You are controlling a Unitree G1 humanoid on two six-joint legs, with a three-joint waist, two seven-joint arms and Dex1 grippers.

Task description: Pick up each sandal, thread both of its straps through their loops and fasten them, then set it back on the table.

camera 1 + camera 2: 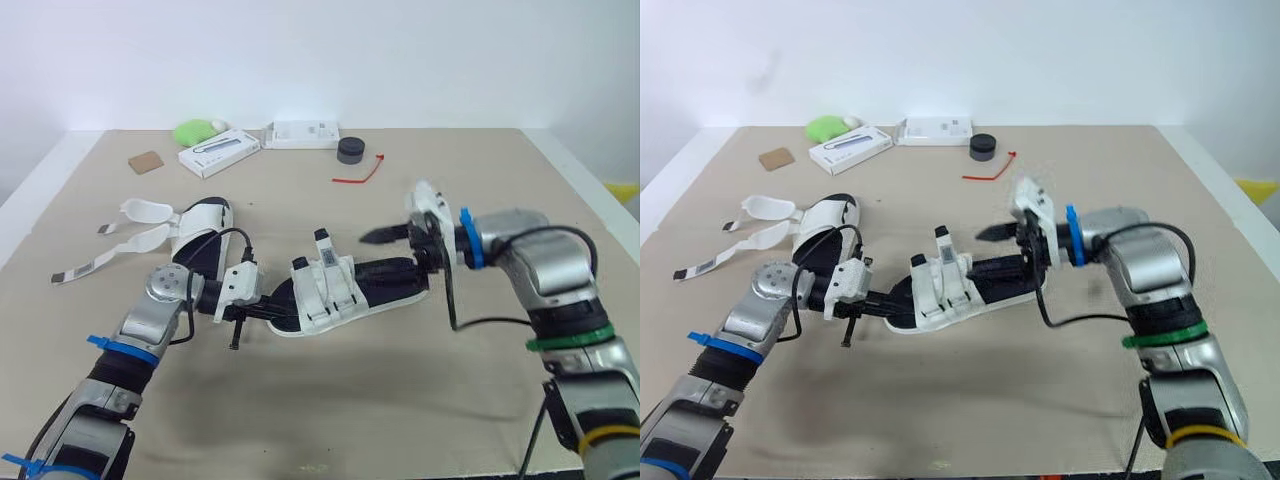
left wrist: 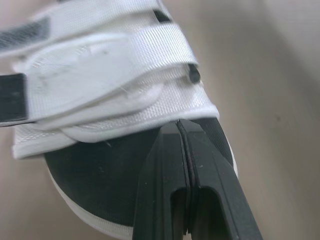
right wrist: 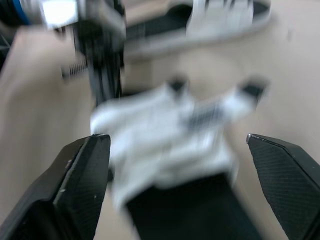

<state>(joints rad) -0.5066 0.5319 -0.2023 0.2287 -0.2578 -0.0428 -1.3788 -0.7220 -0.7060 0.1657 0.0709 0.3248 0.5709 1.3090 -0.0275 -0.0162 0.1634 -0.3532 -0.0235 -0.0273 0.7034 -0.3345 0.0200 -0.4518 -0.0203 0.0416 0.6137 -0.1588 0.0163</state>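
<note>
sandal (image 1: 335, 290) lies mid-frame on the table (image 1: 330, 420), two white straps folded over its middle. left gripper (image 1: 262, 303) meets its left end, and right gripper (image 1: 395, 252) hovers at its right end. second sandal (image 1: 195, 238) sits at left centre, apart from the first, straps splayed toward the table's left edge. along the far edge, in the upper middle of the frame, sit a green lump (image 1: 193, 131), boxes (image 1: 218, 152), a black disc (image 1: 350, 150) and a red tie (image 1: 358, 175). a brown card (image 1: 146, 161) lies at upper left. bare table runs wide across the lower frame to the near edge, and at right between the right arm and the right edge.

head views leave the left fingers hard to read. the left wrist view has those fingers (image 2: 165, 170) pressed together, tips over the black sole at a strap's hem; whether they nip anything i cannot tell. the right wrist view has that gripper's fingers (image 3: 85, 170) spread wide, the sandal's blurred straps between and beyond them.
</note>
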